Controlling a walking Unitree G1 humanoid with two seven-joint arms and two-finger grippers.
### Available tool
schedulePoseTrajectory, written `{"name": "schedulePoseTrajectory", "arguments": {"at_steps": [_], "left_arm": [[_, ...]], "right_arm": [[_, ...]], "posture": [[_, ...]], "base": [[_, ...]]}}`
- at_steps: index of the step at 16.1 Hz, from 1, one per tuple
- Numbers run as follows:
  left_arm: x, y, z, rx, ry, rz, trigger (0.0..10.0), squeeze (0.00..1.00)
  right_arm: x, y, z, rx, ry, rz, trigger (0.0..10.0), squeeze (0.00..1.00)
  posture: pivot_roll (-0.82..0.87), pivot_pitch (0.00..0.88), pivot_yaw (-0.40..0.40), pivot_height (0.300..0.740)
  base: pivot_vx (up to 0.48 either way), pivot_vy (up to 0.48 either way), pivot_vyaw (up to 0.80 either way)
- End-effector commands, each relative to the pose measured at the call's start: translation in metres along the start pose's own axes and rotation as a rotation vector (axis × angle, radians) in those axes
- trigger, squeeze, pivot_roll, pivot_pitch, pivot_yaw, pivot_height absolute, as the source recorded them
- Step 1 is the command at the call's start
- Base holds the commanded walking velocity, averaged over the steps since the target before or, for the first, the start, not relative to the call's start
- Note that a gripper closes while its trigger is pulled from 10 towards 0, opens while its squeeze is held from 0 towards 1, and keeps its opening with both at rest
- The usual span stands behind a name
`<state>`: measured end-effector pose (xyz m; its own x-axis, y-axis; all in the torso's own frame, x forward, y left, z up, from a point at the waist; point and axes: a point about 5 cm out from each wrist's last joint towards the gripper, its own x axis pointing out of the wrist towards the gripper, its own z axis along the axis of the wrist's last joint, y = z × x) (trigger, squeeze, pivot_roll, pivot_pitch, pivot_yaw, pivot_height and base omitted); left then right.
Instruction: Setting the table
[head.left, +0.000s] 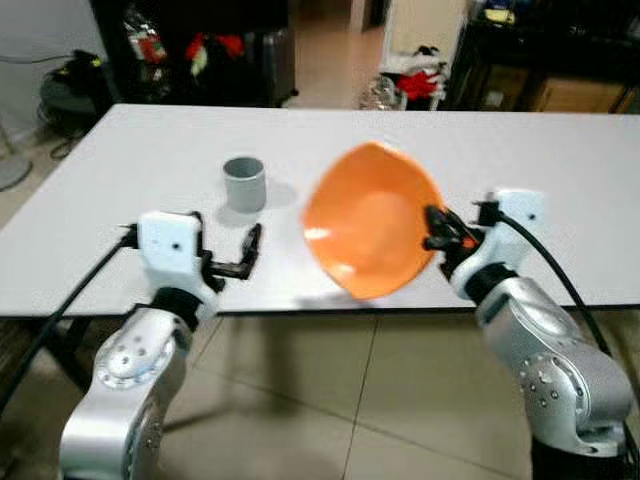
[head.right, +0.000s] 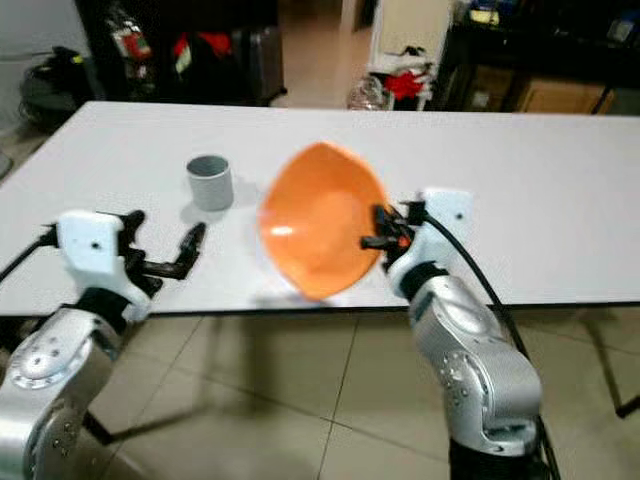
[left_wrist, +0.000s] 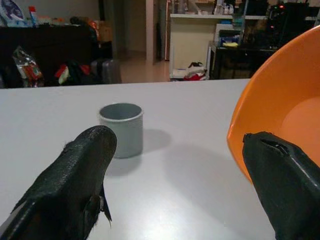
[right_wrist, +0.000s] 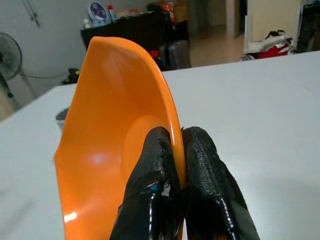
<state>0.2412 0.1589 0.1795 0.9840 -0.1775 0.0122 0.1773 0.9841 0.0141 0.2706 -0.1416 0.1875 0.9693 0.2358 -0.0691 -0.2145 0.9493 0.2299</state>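
An orange bowl (head.left: 370, 232) is hanging tilted on its edge above the near part of the white table (head.left: 560, 180), its hollow facing toward the robot and to the left. Nothing is lying in the bowl; its inner surface is bare and glossy. The right hand (head.left: 437, 231) is pinching the bowl's right rim, one black finger inside the rim and the other outside, the two closed tight on the thin wall, as the right wrist view is showing with the right hand (right_wrist: 176, 150) clamped on the orange edge. The bowl's lower edge is casting a shadow near the table's front edge; whether it is touching the surface I cannot tell.

A small grey cup (head.left: 244, 184) is standing upright on the table, to the left of the bowl and farther from the robot, apart from it. What its inside is holding cannot be made out.

The left hand (head.left: 247, 250) is hovering over the near left part of the table with its fingers spread wide and gripping nothing. It is sitting nearer than the cup and left of the bowl. In the left wrist view the cup is showing between the open fingers (left_wrist: 75, 185), with the bowl's orange rim just beside the other finger.

Beyond the table's far edge, dark furniture (head.left: 190, 40) and red items (head.left: 415, 85) on the floor are showing.
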Motion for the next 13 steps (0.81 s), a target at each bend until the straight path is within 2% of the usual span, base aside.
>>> {"name": "schedulePoseTrajectory", "arguments": {"at_steps": [1,3,11,13], "left_arm": [[0.0014,-0.0043,0.0025,0.006,-0.011,-0.014,10.0,0.00],[0.0024,-0.0046,0.0031,0.005,-0.014,-0.014,10.0,0.00],[0.0020,0.0037,0.0074,0.034,-0.012,-0.009,10.0,0.00],[-0.0043,0.0032,0.0055,0.032,0.002,-0.002,10.0,0.00]], "right_arm": [[-0.0015,-0.0044,0.0096,-0.003,-0.042,-0.017,10.0,0.00],[-0.0012,-0.0040,0.0095,0.002,-0.041,-0.015,10.0,0.00],[0.0017,-0.0023,0.0071,0.027,-0.046,-0.031,10.0,0.00],[0.0045,-0.0025,0.0048,0.039,-0.028,-0.017,10.0,0.00]], "posture": [[-0.09,0.000,-0.015,0.740],[-0.09,0.000,-0.016,0.740],[-0.05,0.000,-0.004,0.740],[-0.03,0.000,-0.013,0.740]], "base": [[0.277,0.000,-0.77],[0.272,0.000,-0.74],[0.272,0.000,0.00],[0.272,0.000,0.00]]}}
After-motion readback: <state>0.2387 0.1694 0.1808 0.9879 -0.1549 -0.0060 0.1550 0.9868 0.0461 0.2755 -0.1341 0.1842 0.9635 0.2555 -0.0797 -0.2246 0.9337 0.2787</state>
